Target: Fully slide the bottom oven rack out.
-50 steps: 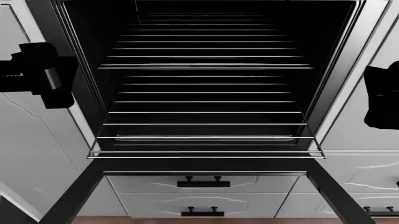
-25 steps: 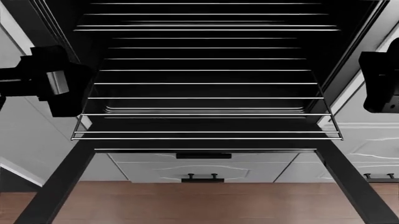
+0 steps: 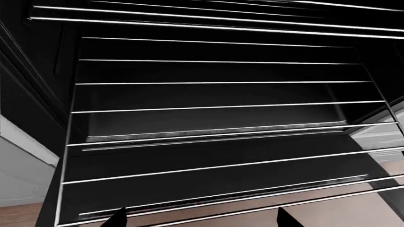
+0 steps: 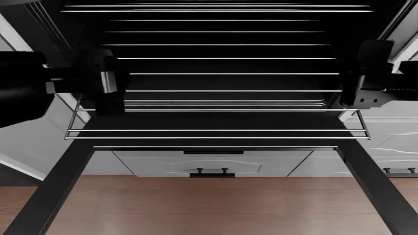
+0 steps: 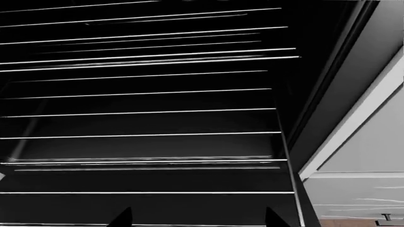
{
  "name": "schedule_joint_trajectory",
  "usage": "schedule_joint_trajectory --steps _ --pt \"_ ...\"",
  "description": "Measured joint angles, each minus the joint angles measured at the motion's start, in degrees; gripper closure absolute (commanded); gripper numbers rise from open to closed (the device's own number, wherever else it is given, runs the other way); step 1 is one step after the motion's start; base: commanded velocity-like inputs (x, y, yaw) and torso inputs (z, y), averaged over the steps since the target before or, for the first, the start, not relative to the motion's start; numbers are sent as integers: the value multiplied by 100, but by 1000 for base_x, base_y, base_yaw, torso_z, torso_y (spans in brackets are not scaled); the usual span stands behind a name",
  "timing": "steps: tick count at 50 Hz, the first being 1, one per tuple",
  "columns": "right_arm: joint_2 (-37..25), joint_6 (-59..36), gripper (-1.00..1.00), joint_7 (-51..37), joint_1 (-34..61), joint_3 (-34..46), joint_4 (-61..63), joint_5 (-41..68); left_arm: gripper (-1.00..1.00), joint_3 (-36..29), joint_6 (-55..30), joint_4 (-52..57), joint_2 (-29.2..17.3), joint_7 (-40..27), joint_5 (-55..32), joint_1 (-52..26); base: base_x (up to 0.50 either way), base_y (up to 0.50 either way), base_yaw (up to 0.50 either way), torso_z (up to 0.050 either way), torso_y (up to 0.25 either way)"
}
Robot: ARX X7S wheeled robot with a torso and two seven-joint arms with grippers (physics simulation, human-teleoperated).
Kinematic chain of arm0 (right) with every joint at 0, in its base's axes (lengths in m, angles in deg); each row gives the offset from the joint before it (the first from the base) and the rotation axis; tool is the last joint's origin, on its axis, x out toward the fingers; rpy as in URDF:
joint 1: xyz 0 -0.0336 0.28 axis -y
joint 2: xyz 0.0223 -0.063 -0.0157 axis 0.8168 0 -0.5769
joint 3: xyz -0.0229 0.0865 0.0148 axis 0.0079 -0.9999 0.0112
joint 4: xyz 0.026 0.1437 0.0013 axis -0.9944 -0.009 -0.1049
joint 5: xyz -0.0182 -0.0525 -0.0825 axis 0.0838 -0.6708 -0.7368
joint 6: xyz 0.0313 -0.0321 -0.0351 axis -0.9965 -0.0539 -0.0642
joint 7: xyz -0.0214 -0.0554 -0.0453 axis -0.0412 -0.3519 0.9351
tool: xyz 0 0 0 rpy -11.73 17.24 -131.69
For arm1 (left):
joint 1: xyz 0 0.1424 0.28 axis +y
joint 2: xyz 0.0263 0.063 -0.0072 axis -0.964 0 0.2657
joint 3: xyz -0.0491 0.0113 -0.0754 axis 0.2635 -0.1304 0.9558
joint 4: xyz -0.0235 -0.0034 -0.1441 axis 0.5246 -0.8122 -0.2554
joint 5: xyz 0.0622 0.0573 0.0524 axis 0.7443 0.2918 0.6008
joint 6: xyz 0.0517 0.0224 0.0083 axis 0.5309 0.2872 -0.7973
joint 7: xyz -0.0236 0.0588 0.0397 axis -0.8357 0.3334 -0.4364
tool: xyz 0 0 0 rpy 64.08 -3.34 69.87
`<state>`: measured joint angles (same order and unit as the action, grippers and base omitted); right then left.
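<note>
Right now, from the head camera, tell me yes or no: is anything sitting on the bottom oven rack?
No, the bottom oven rack shows only bare silver wire bars, with the dark oven interior visible between them.

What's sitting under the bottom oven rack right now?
Through the bottom oven rack wires, only the dark ridged oven floor tray shows, with nothing on it. Under the rack's projecting front edge is the open door frame; white drawers lie beyond.

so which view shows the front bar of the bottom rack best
The head view: the bottom oven rack shows its doubled front bar whole, both corners included. The left wrist view cuts it at the frame's edge; the right wrist view catches a long stretch, but not the whole.
</note>
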<state>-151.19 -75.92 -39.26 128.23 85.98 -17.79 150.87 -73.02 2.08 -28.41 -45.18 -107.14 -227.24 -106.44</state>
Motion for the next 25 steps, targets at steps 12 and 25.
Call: schedule_joint_trajectory --steps 12,25 --pt "996 -375 -100 367 51 611 -1191 -842 -100 -526 -554 -1204 852 541 1070 -123 0 0 0 0 0" --pt "1883 -720 -100 969 -8 1171 -2400 -1934 -100 -903 -1029 -2295 1498 1369 2296 -143 0 0 0 0 0"
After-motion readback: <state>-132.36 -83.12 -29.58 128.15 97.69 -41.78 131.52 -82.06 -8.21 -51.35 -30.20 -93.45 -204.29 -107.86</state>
